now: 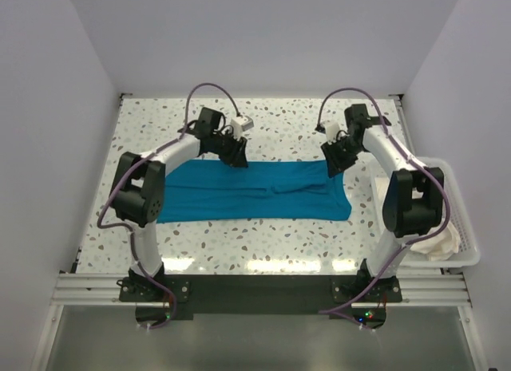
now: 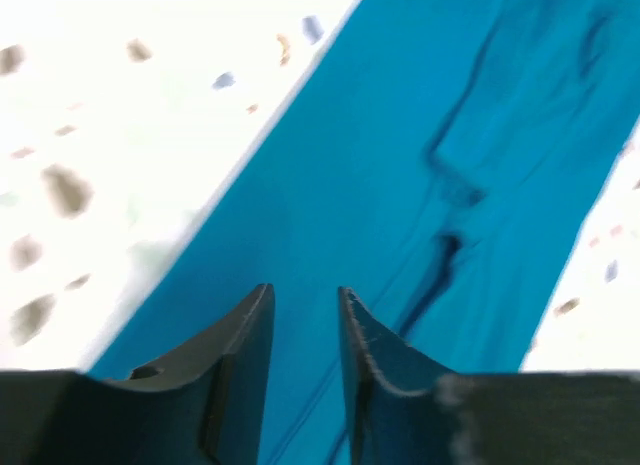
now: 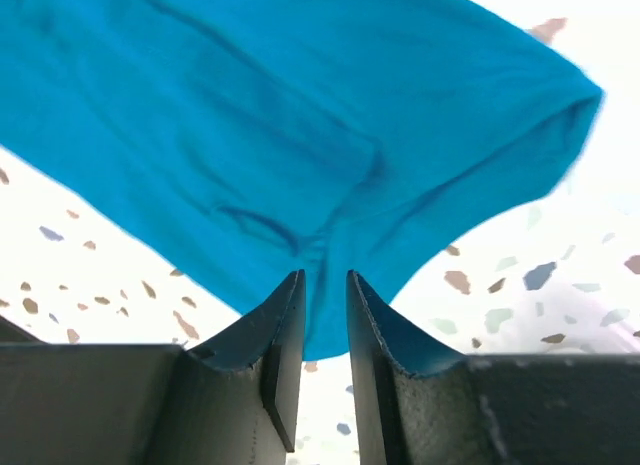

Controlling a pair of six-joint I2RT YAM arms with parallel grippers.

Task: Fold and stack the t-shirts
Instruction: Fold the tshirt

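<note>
At the middle of the top view, we see our left gripper and right gripper, both a little open and holding nothing, over the blue t-shirt. It lies flat on the speckled table. Plain white walls stand around.

left gripper: jaws parted | right gripper: jaws parted (narrower gap) | arms extended

Parted right gripper over teal t-shirt
</note>
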